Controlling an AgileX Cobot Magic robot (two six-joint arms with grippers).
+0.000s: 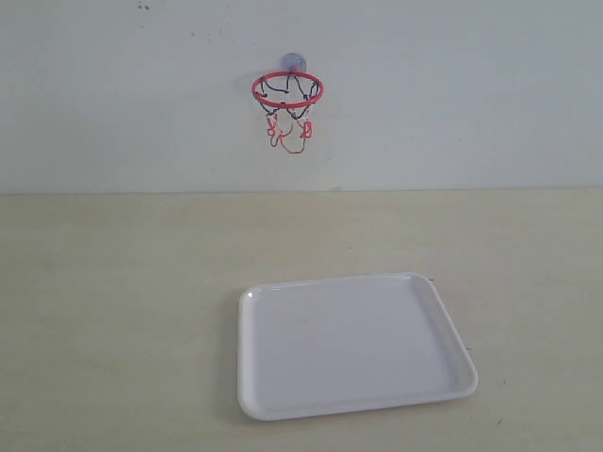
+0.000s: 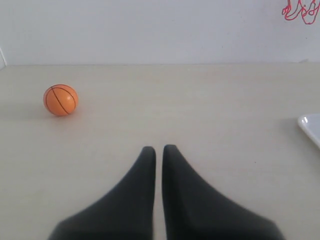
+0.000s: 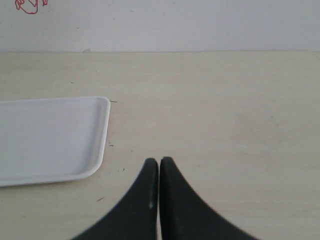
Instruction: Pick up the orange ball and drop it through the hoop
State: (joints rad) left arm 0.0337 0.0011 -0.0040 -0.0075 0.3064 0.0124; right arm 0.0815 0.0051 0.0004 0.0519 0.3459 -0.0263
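Note:
The orange ball (image 2: 60, 100), a mini basketball with black seams, rests on the beige table and shows only in the left wrist view, well ahead of my left gripper (image 2: 159, 148) and off to one side. That gripper is shut with nothing in it. The hoop (image 1: 287, 89), a red ring with a dark and red net under a suction cup, hangs on the white wall in the exterior view; bits of its red net (image 2: 300, 11) (image 3: 30, 5) show in both wrist views. My right gripper (image 3: 159, 160) is shut and empty, held above the table. Neither gripper shows in the exterior view.
A white tray (image 1: 273, 400) lies empty on the table below and slightly right of the hoop. Its edge (image 2: 311, 127) shows in the left wrist view and its corner (image 3: 102, 135) in the right wrist view. The white wall stands behind the table.

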